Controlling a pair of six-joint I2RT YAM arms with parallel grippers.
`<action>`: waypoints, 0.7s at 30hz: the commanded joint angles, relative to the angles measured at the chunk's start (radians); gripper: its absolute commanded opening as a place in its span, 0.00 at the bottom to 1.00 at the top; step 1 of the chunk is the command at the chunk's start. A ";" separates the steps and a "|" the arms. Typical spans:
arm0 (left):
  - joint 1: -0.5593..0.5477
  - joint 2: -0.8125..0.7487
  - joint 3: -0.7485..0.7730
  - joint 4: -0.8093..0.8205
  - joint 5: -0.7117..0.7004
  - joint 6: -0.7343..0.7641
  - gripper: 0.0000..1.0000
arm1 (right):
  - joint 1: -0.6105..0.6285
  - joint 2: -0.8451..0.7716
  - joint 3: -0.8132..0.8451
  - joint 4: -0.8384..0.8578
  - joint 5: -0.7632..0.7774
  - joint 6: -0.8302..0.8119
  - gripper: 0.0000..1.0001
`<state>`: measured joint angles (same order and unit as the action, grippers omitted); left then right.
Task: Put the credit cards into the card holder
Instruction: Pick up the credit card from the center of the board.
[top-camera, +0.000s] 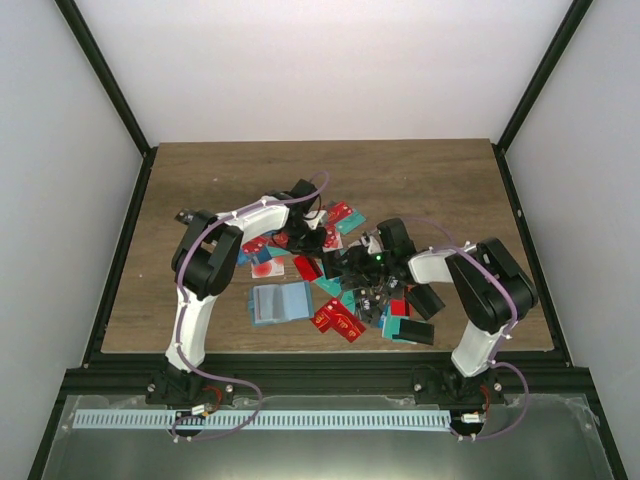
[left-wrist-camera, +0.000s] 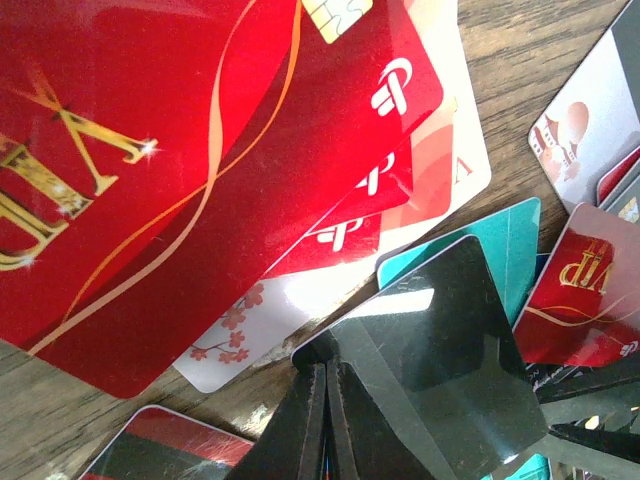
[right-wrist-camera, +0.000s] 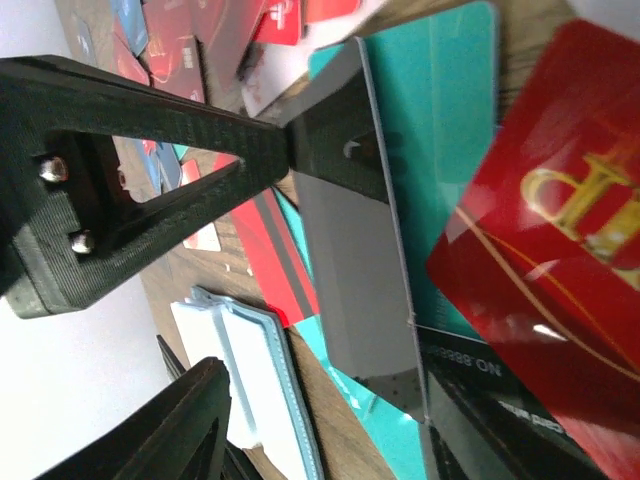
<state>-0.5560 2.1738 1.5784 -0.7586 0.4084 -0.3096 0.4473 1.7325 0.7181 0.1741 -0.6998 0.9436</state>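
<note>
Left claw (left-wrist-camera: 326, 385) shut, tips low at the corner of a grey card; can't tell if anything's pinched. Right claw (right-wrist-camera: 270, 260) jaws apart, grey card (right-wrist-camera: 360, 290) at upper finger, contact unclear. Card holder (top-camera: 280, 303) lies open by the bench (top-camera: 200, 180) near edge, clear of both claws.

Light-blue card holder (top-camera: 280, 303) lies beside scattered credit cards (top-camera: 340, 322).
</note>
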 joint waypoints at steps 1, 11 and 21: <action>0.002 0.056 -0.030 -0.010 -0.034 0.012 0.04 | -0.024 0.025 -0.043 0.081 -0.007 0.029 0.47; 0.002 0.035 -0.031 -0.004 -0.018 -0.003 0.04 | -0.026 0.047 -0.029 0.076 -0.026 0.018 0.01; 0.057 -0.147 -0.006 -0.064 -0.018 -0.034 0.18 | -0.027 -0.034 0.012 -0.006 -0.040 -0.025 0.01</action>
<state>-0.5354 2.1456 1.5681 -0.7784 0.4095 -0.3355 0.4267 1.7504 0.6891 0.2222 -0.7307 0.9539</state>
